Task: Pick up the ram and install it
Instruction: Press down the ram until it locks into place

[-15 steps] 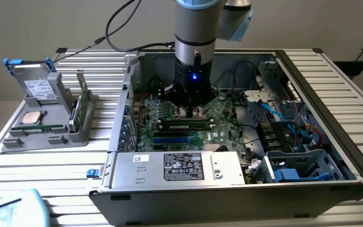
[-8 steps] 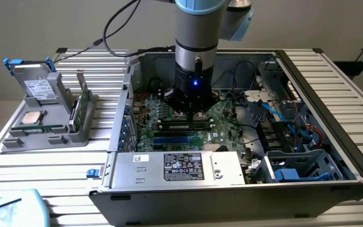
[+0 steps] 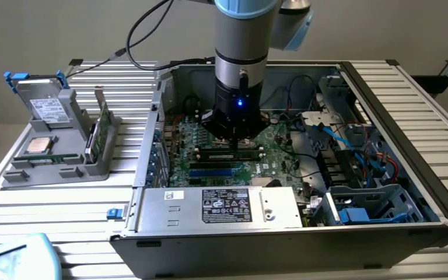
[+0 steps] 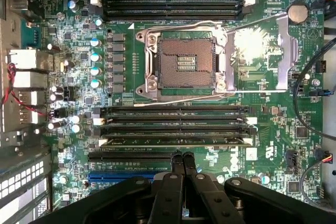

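The ram lies along one of the motherboard's memory slots beside the open processor socket, showing as a long thin edge between the slot's white clips. In the exterior view the ram sits low in the board inside the computer case. My gripper is shut with nothing between its fingers, its tips close to the middle of the ram. Whether they touch it I cannot tell. In the exterior view the gripper hangs straight down just above the stick.
A grey fixture on the exterior view's left holds a hard drive, a silver processor chip and an upright green card. The power supply fills the case's near side. Cables and drive bays crowd the case's right.
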Motion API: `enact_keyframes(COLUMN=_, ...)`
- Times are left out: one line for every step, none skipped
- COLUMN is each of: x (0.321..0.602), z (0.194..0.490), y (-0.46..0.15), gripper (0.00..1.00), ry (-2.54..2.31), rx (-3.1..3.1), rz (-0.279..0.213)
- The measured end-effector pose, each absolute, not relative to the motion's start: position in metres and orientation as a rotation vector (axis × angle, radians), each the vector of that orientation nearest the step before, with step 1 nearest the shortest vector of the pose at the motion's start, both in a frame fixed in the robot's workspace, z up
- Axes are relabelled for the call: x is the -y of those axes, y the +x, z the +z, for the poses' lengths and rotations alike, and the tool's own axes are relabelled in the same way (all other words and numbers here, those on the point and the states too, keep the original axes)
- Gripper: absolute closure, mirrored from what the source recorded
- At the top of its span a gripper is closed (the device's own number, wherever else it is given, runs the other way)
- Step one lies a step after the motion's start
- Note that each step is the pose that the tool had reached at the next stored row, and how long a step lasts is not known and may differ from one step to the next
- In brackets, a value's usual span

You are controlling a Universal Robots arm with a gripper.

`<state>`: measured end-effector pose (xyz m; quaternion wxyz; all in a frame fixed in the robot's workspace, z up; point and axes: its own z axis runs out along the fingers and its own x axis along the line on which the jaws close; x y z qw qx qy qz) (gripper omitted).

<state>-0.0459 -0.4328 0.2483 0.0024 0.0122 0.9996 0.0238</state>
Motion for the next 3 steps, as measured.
enact_keyframes(x=0.4328, z=0.2483, y=-0.0459, gripper=0.9, ry=0.038, rx=-3.136, rz=0.075)
enact_keyframes(x=0.4328, z=0.2483, y=-0.0459, gripper=0.9, ry=0.038, rx=-3.136, rz=0.075)
enact_keyframes(x=0.4328, z=0.2483, y=-0.0459, gripper=0.9, ry=0.038, rx=-3.136, rz=0.075)
